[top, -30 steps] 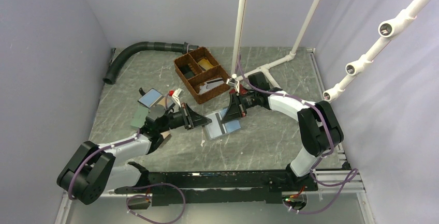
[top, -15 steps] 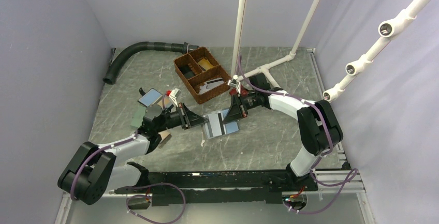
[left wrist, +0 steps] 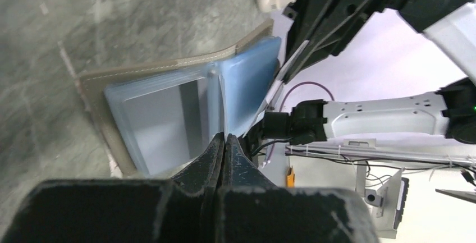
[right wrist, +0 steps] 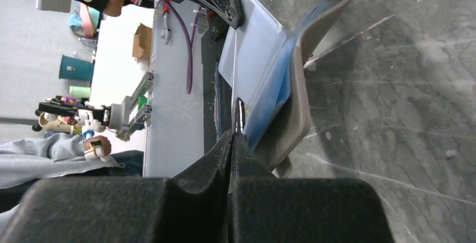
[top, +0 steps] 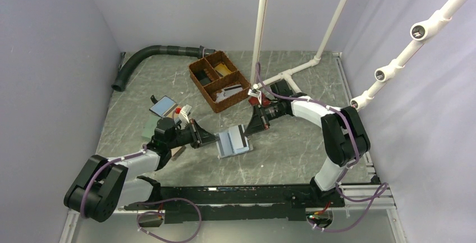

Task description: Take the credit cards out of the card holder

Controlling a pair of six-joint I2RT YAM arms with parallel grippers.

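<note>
Your card holder (top: pixel 234 143) is held open in the air above the middle of the worktop (top: pixel 292 159), taupe side down, one half flat and the other tilted up. Your left gripper (top: pixel 216 140) is pinched tight on the edge of its blue inside. Your right gripper (top: pixel 247 132), fingers pressed together, clamps a thin pale edge on the raised half; card or flap, you cannot tell. A grey credit card (left wrist: pixel 163 114) sits in the flat half.
</note>
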